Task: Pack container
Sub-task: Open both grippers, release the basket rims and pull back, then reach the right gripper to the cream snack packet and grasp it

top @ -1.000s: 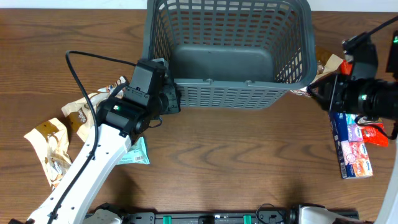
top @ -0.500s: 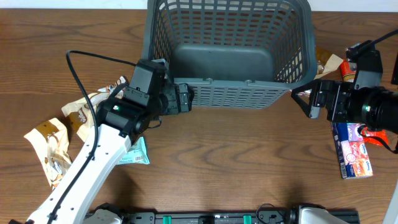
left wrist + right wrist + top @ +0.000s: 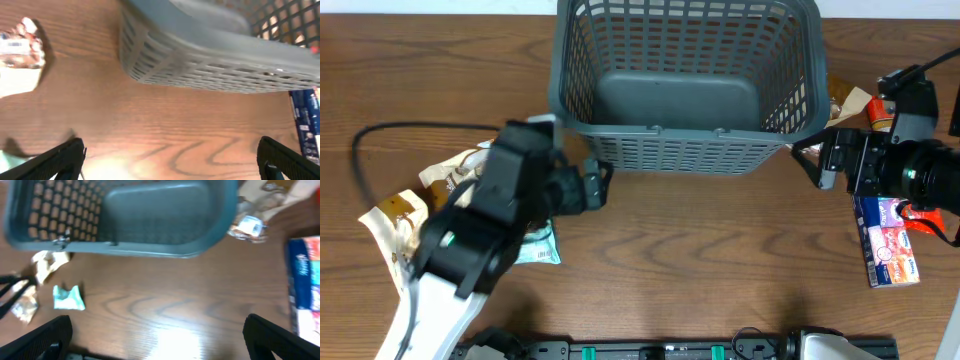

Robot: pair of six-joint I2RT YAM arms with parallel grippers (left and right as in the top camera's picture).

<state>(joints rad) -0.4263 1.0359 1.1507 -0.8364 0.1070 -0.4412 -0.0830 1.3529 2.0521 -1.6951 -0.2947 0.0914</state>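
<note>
The container (image 3: 682, 131) is a dark grey-blue lattice basket at the top middle of the table, with nothing inside it. My left gripper (image 3: 598, 187) stands open just off the basket's front-left corner, holding nothing. My right gripper (image 3: 817, 165) is open beside the front-right corner, also with nothing in it. In the left wrist view the gripper (image 3: 172, 160) spans bare wood below the container's wall (image 3: 215, 60). The right wrist view shows that gripper (image 3: 160, 340) over bare wood, with the container (image 3: 125, 242) beyond it.
Beige snack packs (image 3: 400, 230) and a teal pack (image 3: 542, 245) lie on the left beneath my left arm. A blue and pink pack (image 3: 888, 242) and a red pack (image 3: 920, 215) lie at the right. A brown pack (image 3: 845, 100) sits by the basket's right wall.
Both grippers have opened from nearly shut. My left arm has drawn back down and to the left from the basket's corner. My right gripper has shifted only slightly by the right corner, and is moving now.
</note>
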